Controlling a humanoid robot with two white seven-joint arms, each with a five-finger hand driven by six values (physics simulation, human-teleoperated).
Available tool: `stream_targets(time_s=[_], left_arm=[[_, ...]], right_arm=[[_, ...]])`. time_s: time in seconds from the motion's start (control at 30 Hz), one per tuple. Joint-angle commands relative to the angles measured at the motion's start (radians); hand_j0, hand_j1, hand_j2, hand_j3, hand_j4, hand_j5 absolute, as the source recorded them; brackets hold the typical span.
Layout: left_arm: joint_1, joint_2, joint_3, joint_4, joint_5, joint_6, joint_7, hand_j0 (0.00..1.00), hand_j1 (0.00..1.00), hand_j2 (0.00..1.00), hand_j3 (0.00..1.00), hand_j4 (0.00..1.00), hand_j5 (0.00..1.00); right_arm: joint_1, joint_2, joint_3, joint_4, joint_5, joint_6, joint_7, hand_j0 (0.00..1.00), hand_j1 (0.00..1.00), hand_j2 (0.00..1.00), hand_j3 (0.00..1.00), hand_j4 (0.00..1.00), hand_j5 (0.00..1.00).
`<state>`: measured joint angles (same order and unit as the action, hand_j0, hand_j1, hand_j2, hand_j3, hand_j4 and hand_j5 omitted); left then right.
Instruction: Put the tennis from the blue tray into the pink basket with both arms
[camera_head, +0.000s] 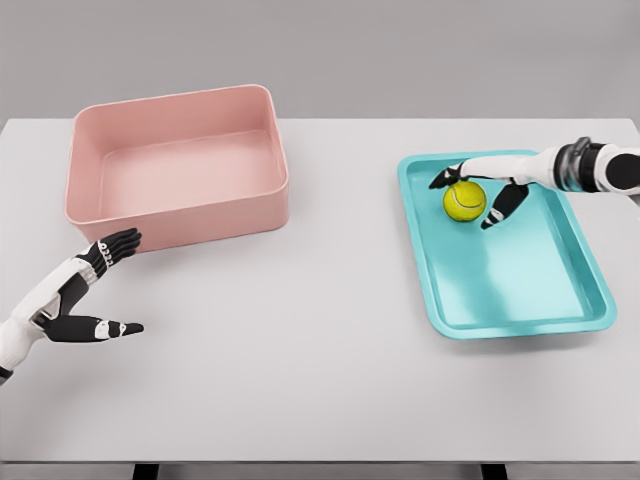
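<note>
Now the right hand (487, 186) is straddling the tennis ball (465, 201), fingers spread, not clamped; left hand (95, 290) is hovering open.

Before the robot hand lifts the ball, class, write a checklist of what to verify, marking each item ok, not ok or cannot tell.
1. Tennis ball in the blue tray: ok.
2. Right robot hand around the ball, fingers on both sides: ok.
3. Grip actually firm: cannot tell.
4. Pink basket upright, nothing visible inside: ok.
5. Left robot hand open, near the basket: ok.
6. Table between tray and basket free of obstacles: ok.
</note>
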<state>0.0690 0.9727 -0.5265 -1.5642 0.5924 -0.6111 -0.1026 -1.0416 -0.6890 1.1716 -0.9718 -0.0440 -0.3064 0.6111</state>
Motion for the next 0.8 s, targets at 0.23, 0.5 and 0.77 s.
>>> stream_targets(time_s=[0.23,0.5,0.77], left_arm=[[0.0,0.0,0.0,0.001,0.004,0.0,0.0,1.0,1.0,1.0,1.0,1.0,1.0],[0.0,0.0,0.0,0.001,0.004,0.0,0.0,1.0,1.0,1.0,1.0,1.0,1.0],[0.0,0.0,0.0,0.001,0.004,0.0,0.0,1.0,1.0,1.0,1.0,1.0,1.0]], right_arm=[[0.002,0.014,0.02,0.012,0.012,0.0,0.0,0.54,0.54,0.54,0.54,0.54,0.54],[-0.002,0.006,-0.015,0.012,-0.002,0.001,0.0,0.28,0.28,0.28,0.28,0.28,0.28],[-0.008,-0.053,-0.13,-0.166,-0.005,-0.128,0.0,0.28,0.28,0.28,0.28,0.28,0.28]])
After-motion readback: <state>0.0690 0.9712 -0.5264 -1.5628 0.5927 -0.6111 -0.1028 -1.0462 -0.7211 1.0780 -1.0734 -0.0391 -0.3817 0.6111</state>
